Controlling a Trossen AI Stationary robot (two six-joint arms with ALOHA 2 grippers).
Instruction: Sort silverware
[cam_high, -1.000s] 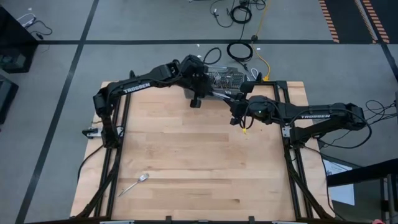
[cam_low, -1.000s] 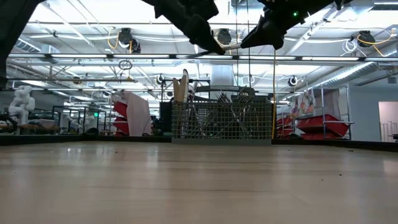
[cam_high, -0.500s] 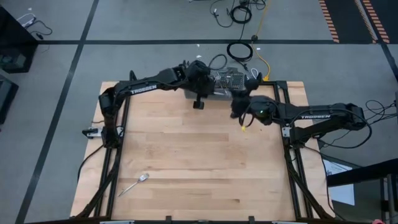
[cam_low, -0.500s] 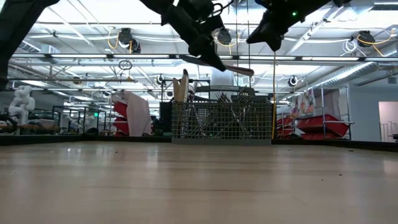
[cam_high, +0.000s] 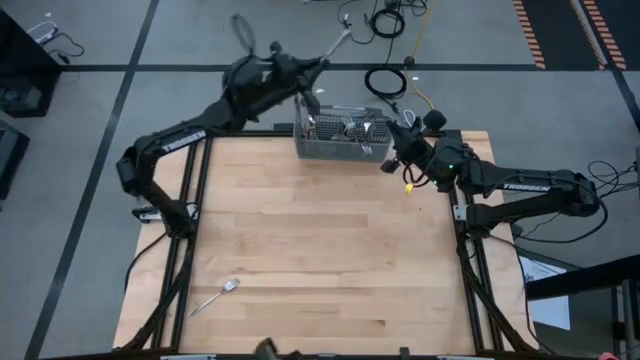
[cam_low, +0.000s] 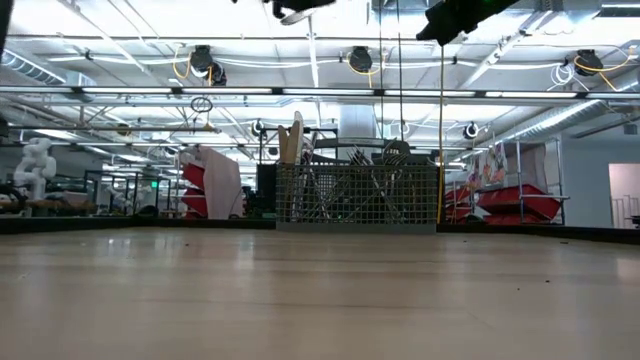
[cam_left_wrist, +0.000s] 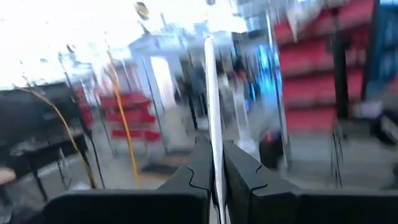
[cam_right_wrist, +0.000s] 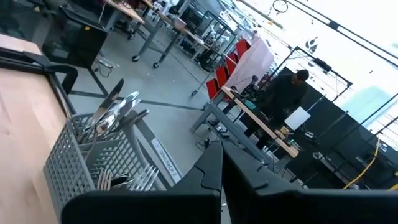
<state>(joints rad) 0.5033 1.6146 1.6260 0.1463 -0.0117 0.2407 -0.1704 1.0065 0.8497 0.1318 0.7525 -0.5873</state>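
A: One slim utensil (cam_left_wrist: 210, 93) is seen clamped upright between the left gripper (cam_left_wrist: 216, 177) fingers, raised well above the basket (cam_high: 340, 138). How is it best handled?

B: It is kept level and clear of the basket rim. The right gripper (cam_right_wrist: 219, 163), closed and empty, is parked beside the basket.

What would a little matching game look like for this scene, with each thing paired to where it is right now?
Things:
1. lone fork
2. wire basket
3. left gripper
4. right gripper

Places or states:
A. at the table's far edge, full of cutlery
B. shut and empty, beside the basket
C. lying flat near the table's front left corner
D. raised beyond the table's far edge, shut on a long utensil

Pairs: 1-C, 2-A, 3-D, 4-B
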